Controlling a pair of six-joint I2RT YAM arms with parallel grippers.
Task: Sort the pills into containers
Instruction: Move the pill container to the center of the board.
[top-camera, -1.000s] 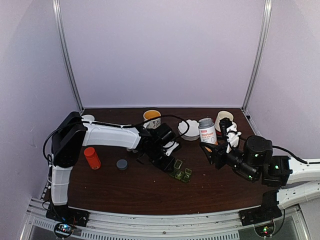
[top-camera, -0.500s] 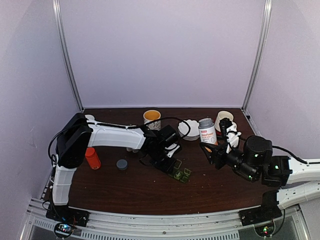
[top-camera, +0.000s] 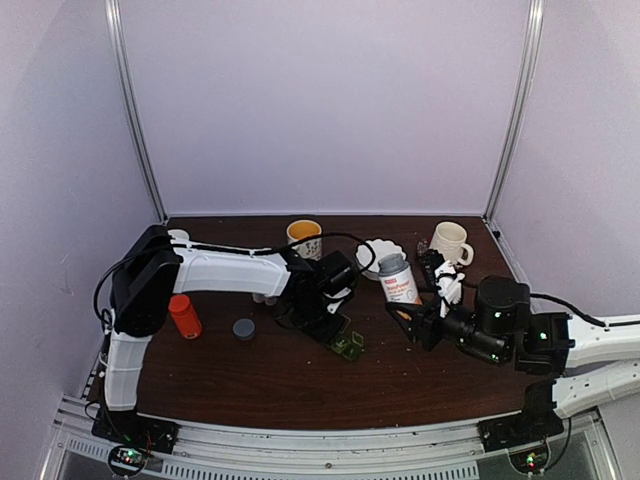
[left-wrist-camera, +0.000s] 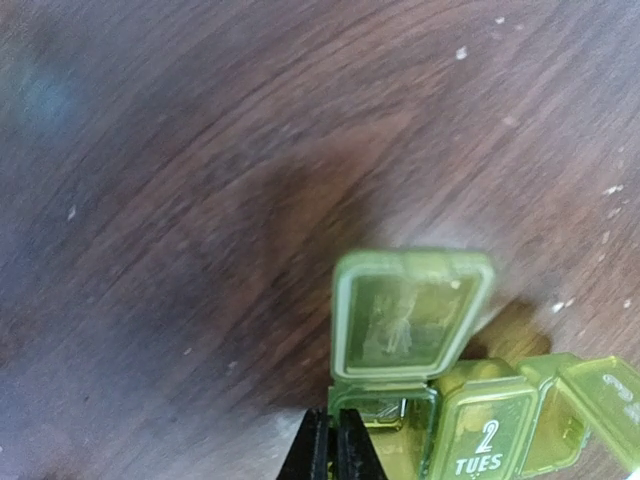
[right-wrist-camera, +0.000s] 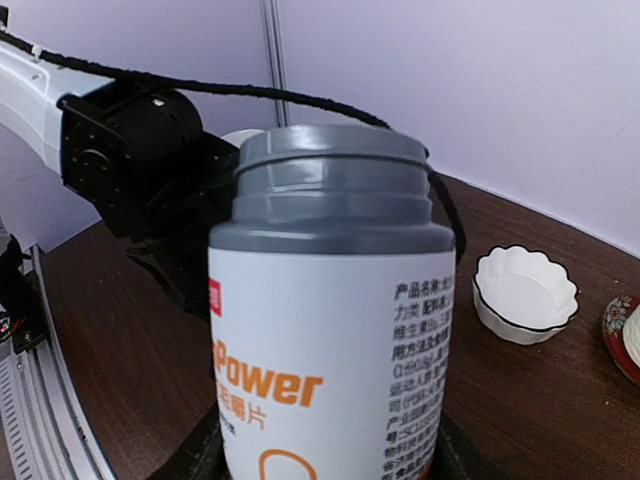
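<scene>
Dark wood table, lilac walls. Nearest the bases, the right gripper (top-camera: 418, 297) is clamped round a white bottle (right-wrist-camera: 330, 330), which looks lifted and sits right of the pill box (left-wrist-camera: 485, 430), near it but apart. The left gripper (left-wrist-camera: 331, 455) has its jaws narrow and seems to nip the box's near wall, probably to steady it. Farther left are a red bottle (top-camera: 183, 315) and a grey cap (top-camera: 243, 328). Two mugs and a white dish (top-camera: 376, 258) stand at the back.

The risks as I judge them: pouring into such small cells could scatter pills over the table, and a thin pinch could slip and let the box skid.

Only the left wrist view shows the lids: two raised, "2 TUES" down. From above, the box is a green smudge. The right wrist view misses the box altogether.
</scene>
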